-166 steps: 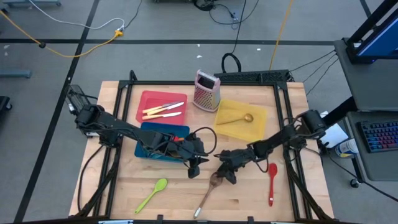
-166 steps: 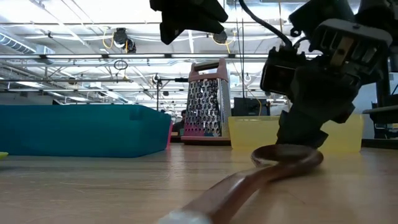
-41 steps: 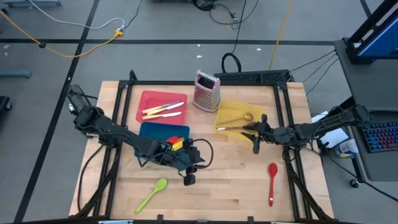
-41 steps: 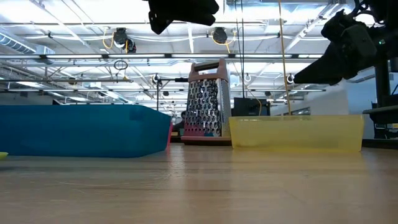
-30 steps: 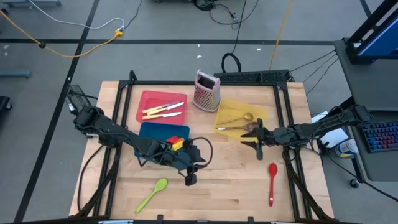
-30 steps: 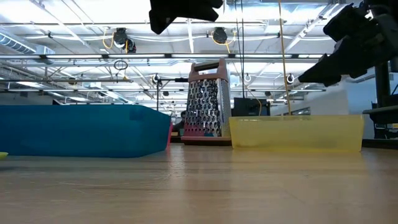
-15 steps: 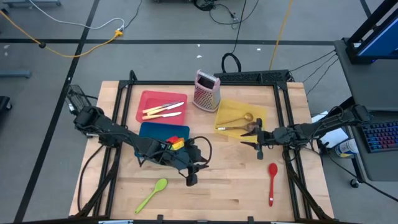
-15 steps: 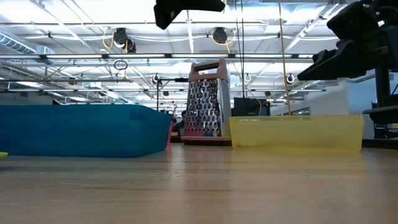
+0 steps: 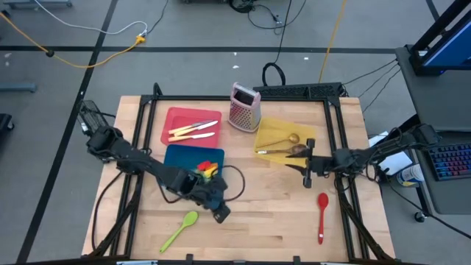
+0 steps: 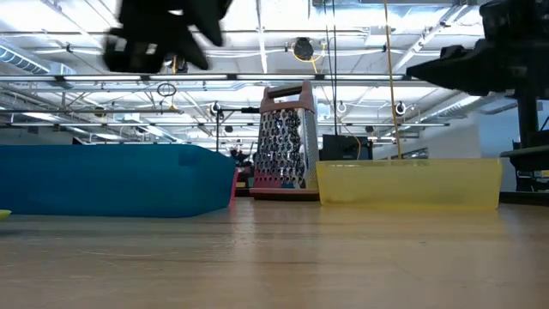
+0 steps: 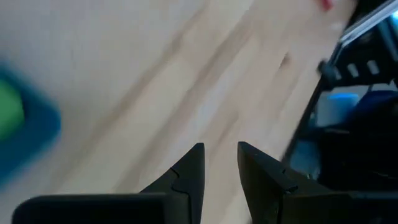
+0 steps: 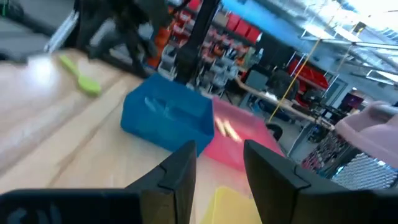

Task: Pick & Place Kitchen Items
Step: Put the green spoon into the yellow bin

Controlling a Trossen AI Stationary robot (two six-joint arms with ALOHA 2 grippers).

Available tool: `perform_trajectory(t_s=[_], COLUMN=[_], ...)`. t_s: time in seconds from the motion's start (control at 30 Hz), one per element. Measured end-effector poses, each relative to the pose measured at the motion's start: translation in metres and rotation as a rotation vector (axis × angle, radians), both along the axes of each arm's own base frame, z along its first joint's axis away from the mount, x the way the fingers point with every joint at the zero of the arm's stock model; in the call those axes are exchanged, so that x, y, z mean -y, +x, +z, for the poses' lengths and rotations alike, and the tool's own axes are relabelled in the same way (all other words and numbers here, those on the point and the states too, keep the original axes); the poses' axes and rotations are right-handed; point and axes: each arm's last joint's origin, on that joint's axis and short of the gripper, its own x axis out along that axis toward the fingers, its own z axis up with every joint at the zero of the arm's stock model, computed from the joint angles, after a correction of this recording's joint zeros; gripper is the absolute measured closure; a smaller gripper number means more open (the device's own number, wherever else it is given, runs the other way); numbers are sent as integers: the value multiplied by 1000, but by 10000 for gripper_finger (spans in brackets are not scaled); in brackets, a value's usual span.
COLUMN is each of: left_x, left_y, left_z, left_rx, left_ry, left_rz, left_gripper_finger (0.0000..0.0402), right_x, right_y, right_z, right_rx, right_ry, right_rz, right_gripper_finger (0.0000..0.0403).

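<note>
The wooden worktop (image 9: 280, 221) fills the centre of the high view, and most of the kitchen items are already sorted into three trays in its upper half. A red tray (image 9: 175, 120), upper left of centre, holds the cream-handled knives (image 9: 193, 129); below it a blue tray (image 9: 180, 156) holds small spatulas (image 9: 205, 171) at its right end; right of centre a yellow tray (image 9: 274, 146) holds a gold spoon (image 9: 282, 140) and a wooden spoon (image 9: 283, 152). A pink-framed grater (image 9: 243, 107) stands between the red and yellow trays. Two items are judged to be left: a green spoon (image 9: 180, 229) lies on the bare worktop at lower left, and a red spoon (image 9: 321, 215) lies at lower right. The left gripper (image 9: 219, 213) is held just below the blue tray and near the green spoon, its fingers narrowly parted and empty in the left wrist view. The right gripper (image 9: 307, 170) is held at the yellow tray's lower right corner, above the red spoon, its fingers apart with nothing between them.
</note>
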Motion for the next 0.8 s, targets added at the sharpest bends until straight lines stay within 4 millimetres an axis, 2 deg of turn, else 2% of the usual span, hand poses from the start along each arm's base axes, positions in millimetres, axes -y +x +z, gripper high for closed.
perform_trajectory(t_s=[0.27,0.47,0.6,0.8], left_x=[41,69,80,97], left_y=[-39,-81,-100,-104], left_z=[-10,-17,-20,-40], left_rx=[-312,-542,-568,-555], left_ry=[-188,-136,-65,30], left_rz=[43,89,156,112], left_gripper_finger=[305,305,305,305], right_x=[0,0,0,0], right_y=[0,0,0,0], right_z=[-1,0,-1,-2], right_rx=[-6,-2,-7,-19], right_ry=[-26,17,55,71], right_rz=[-1,1,2,1], right_gripper_finger=[273,273,273,273])
